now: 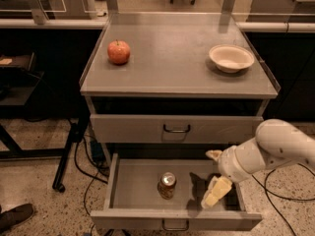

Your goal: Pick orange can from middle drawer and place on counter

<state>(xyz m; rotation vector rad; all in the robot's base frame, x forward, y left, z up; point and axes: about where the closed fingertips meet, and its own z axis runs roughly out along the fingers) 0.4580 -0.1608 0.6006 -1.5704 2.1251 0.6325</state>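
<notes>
The orange can (167, 185) stands upright near the middle of the open middle drawer (133, 191), silver lid up. My gripper (215, 192) hangs inside the drawer's right part, its cream fingers pointing down-left, a hand's width right of the can and apart from it. The white arm (275, 149) comes in from the right edge. The counter (172, 65) is the cabinet's flat grey top above.
A red apple (118, 51) sits at the counter's left and a white bowl (231, 58) at its right. A shut grey drawer front (176, 128) lies above the open one. Dark tables flank the cabinet; cables lie on the floor at left.
</notes>
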